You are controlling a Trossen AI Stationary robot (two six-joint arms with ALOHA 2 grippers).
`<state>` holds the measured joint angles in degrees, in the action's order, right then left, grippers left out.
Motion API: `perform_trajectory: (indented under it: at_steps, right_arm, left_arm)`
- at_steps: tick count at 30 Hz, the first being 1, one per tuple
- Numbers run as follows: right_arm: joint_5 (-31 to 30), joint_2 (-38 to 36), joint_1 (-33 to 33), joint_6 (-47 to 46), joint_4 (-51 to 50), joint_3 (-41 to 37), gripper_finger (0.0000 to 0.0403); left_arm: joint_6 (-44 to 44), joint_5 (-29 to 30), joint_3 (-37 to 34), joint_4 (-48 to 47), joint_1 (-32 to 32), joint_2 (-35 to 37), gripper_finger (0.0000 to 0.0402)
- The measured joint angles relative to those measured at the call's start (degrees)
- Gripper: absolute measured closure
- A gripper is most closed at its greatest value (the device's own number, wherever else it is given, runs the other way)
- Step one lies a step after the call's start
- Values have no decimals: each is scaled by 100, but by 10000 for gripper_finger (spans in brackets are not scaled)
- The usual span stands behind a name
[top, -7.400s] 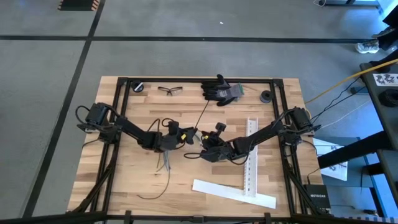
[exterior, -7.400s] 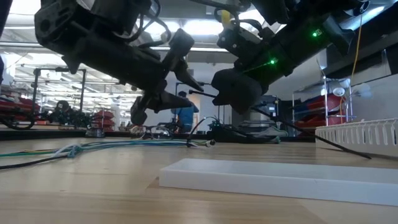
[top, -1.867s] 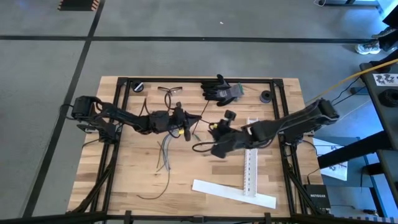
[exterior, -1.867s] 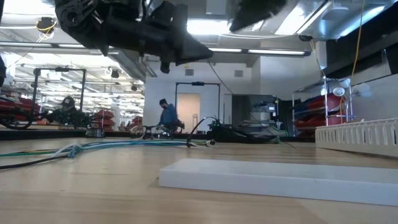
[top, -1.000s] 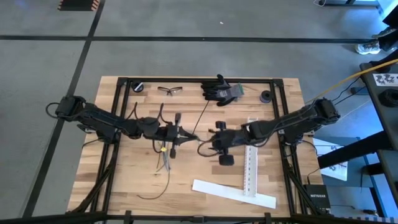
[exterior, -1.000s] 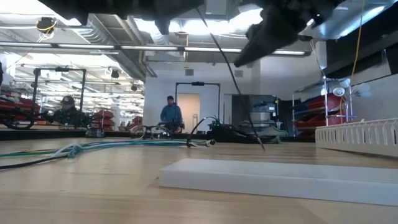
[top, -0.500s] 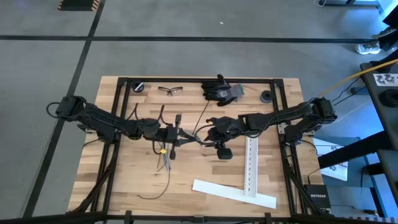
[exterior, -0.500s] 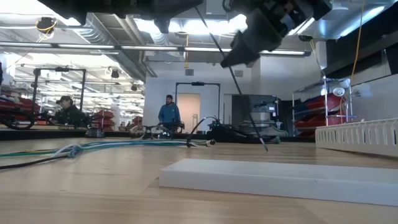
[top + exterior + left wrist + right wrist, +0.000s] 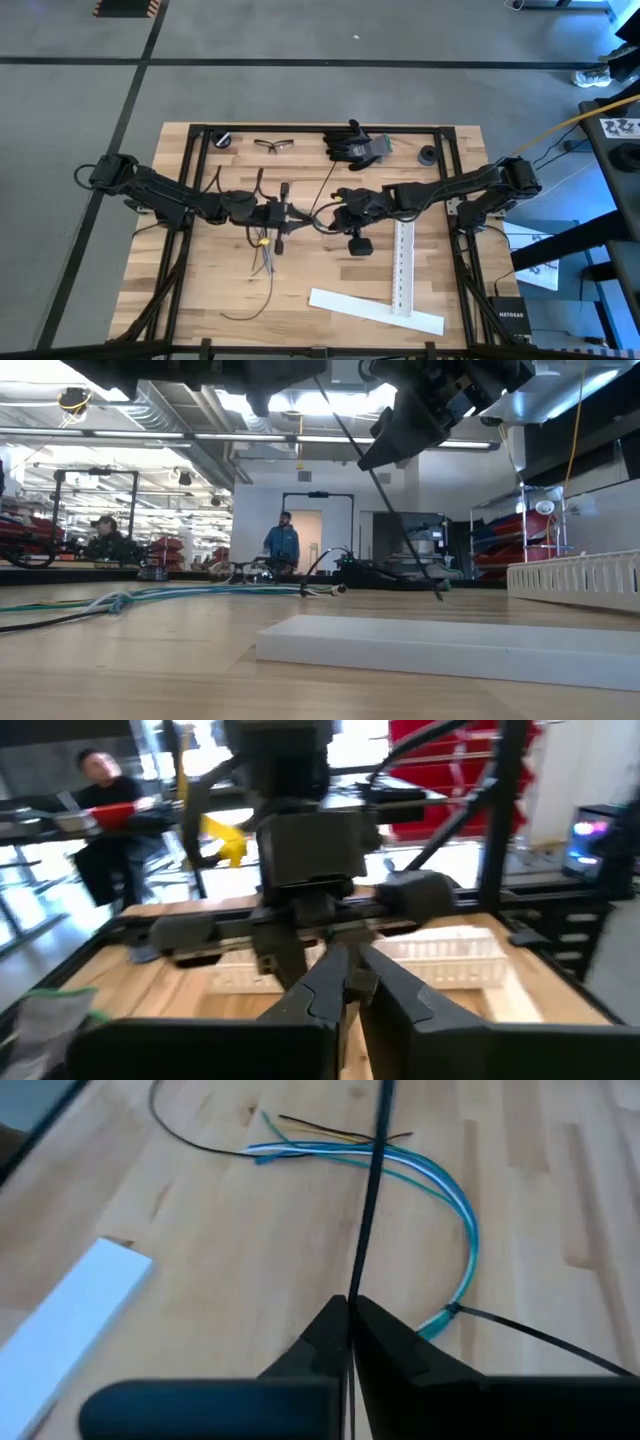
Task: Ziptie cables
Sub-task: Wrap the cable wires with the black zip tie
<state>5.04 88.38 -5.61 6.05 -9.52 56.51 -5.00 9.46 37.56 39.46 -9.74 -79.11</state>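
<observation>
Above mid-surface [image 9: 200,290], right hand [image 9: 349,1312] pinched on a black ziptie [image 9: 368,1190], left hand [image 9: 288,214] clamped narrow opposite. Cables [image 9: 440,1190] lying loose below. Risk: thin strip slipping free, since grip looks slight.

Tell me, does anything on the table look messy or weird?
Mostly tidy. The cables sprawl loose and curved on the wood, bundled at one end. The right end effector pinches a ziptie above them.
</observation>
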Motion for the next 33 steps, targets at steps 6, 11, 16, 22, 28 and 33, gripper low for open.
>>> perform_trajectory:
  at_steps: [6, 11, 16, 22, 28, 33]
  right_arm:
    - [-174, 0, 0, -2, -11, 0, 402]
    - [-568, -49, -2, 20, -58, 0, 402]
    - [-867, -101, 0, 46, 7, -2, 403]
    - [-1012, -104, 0, 35, 590, -1, 403]
    - [-1014, -105, 0, -281, 925, 0, 403]
    - [-1014, -43, 0, -567, 992, 0, 403]
  left_arm:
    - [101, 415, 36, -108, 2, 14, 332]
    - [131, 756, 361, -1254, -7, 473, 271]
    - [678, 1094, 450, -2751, -14, 1311, 243]
    - [1311, 1134, -157, -2337, -13, 1589, 242]
    - [1518, 1129, -846, 141, -14, 1016, 254]
    - [1438, 901, -860, 1169, -4, 458, 256]
